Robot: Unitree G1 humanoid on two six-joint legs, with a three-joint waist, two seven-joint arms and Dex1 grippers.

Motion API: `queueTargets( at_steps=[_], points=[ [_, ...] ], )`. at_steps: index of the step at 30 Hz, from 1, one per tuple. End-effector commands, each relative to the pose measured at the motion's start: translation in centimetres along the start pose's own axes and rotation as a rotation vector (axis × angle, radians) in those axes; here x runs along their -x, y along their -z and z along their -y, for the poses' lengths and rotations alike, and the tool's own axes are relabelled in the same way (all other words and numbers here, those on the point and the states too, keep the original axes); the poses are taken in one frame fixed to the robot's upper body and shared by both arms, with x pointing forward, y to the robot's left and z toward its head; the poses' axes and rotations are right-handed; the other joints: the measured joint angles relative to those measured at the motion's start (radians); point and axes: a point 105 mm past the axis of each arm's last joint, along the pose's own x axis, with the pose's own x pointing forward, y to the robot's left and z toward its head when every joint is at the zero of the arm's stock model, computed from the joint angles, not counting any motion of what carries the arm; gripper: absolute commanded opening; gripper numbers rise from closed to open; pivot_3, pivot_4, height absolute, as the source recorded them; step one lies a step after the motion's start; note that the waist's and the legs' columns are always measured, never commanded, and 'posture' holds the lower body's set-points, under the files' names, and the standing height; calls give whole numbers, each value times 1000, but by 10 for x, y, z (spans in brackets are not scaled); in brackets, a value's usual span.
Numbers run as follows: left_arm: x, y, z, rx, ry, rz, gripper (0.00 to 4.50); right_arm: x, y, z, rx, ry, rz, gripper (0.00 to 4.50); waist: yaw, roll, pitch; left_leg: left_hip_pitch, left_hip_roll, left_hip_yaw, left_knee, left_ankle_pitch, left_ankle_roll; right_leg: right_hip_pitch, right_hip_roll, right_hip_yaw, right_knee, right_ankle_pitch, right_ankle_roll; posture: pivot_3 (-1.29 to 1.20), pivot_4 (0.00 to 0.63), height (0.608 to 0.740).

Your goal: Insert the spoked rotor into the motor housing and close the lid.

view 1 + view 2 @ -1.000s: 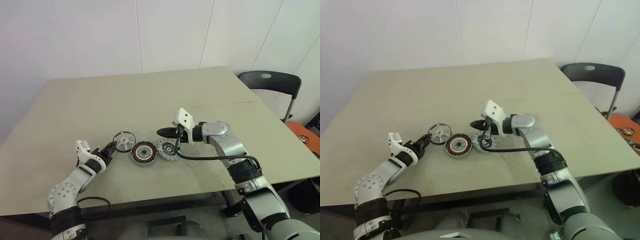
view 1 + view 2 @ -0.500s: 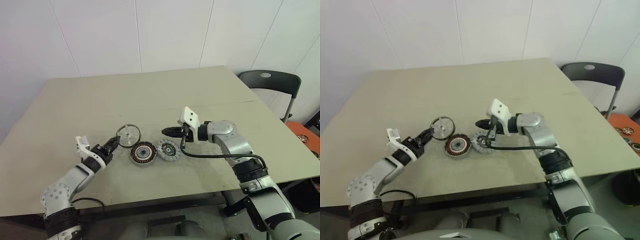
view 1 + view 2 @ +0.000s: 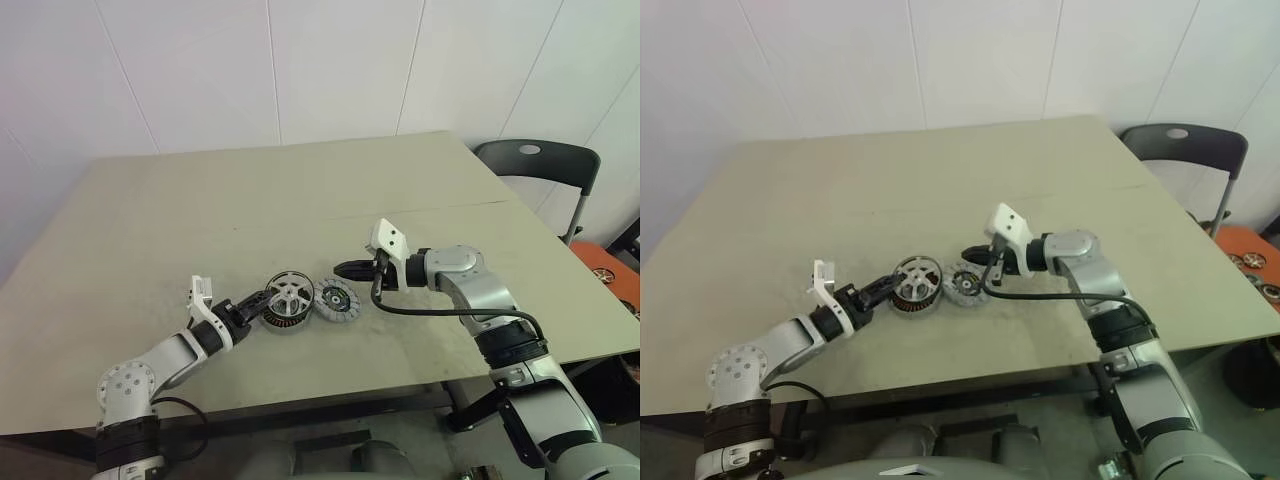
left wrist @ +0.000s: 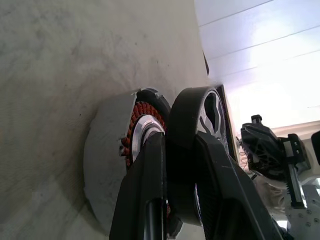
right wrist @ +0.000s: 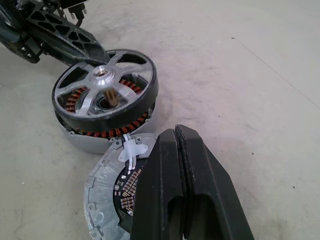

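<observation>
Gripping the spoked rotor [image 3: 289,297] by its rim with my left gripper [image 3: 262,299], I hold it over the motor housing [image 5: 95,131]; right gripper [image 3: 347,269] clenched, empty, just right of the lid [image 3: 335,298] on table [image 3: 300,200].

My left fingers [image 4: 150,200] cover part of the rotor [image 4: 197,125] rim and the housing [image 4: 107,165] behind. My right fingers [image 5: 185,190] hide much of the lid [image 5: 107,195], also cut by the frame's edge.

Left gripper [image 3: 262,299] reaches forward low, apparently clamped; right gripper [image 3: 343,268] points leftward, fingers [image 5: 176,180] pressed together.
</observation>
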Motion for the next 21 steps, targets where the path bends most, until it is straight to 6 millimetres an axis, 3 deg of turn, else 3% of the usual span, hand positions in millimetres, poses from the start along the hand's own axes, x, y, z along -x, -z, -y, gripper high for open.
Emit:
queueTargets(
  at_steps=[1, 10, 21],
  points=[
    [-1, -3, 6, -27, 22, -7, 574, 5, -13, 3, 31, 16, 40, 0, 0, 0, 0, 0, 0, 0, 0, 0, 0, 0, 0, 0, 0, 0, 0, 0, 0, 740],
    [11, -13, 4, -38, 8, 33, 574, 2, -10, 2, 29, 17, 36, 0, -1, 0, 0, 0, 0, 0, 0, 0, 0, 0, 0, 0, 0, 0, 0, 0, 0, 740],
    [11, -6, -4, -40, -37, 18, 574, 1, -12, 2, 34, 18, 39, 0, -1, 0, 0, 0, 0, 0, 0, 0, 0, 0, 0, 0, 0, -1, -1, 0, 0, 740]
  ],
)
